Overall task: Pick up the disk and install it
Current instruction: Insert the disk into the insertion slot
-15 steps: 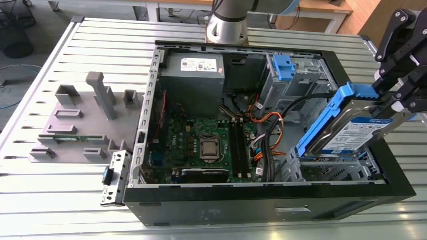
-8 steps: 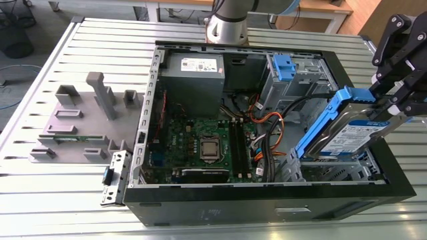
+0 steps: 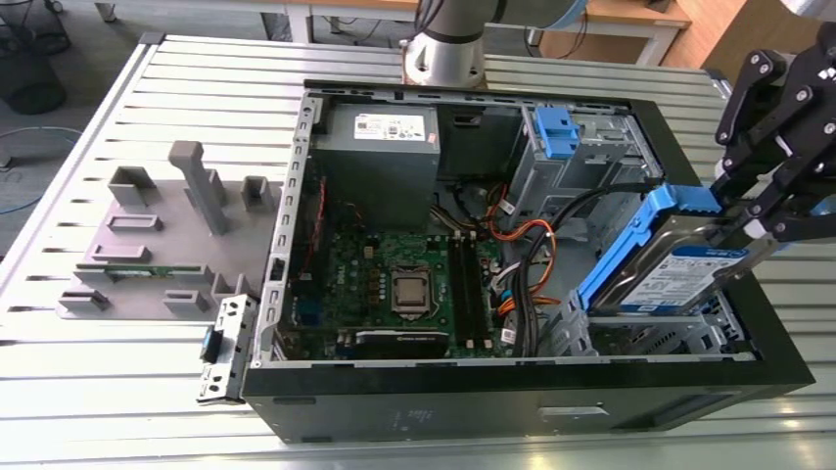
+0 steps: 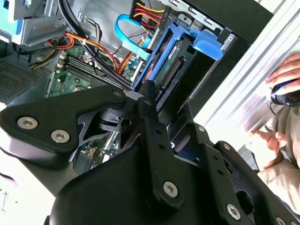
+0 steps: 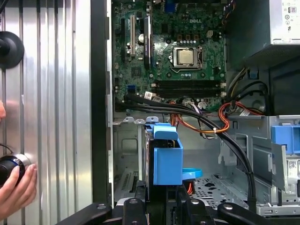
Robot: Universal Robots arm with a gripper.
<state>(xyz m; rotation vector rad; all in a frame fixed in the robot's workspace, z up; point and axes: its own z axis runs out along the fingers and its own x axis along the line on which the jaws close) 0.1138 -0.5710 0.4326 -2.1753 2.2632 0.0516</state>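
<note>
- My claw (image 3: 747, 217) is opening at the upper end of the disk (image 3: 679, 274).
- The disk is tilted over the open computer case (image 3: 523, 411), at the exterior view's right.

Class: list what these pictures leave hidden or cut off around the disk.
Exterior view: the gripper is cut off by the right edge; whether the disk touches the drive bay is unclear.
Second wrist view: the gripper's body covers most of the disk.
First wrist view: the disk is edge-on, label unseen.

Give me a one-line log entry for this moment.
hand: opening at disk | disk: tilted, lower end in open case, exterior view's right, not yet seated | stage: install
</note>
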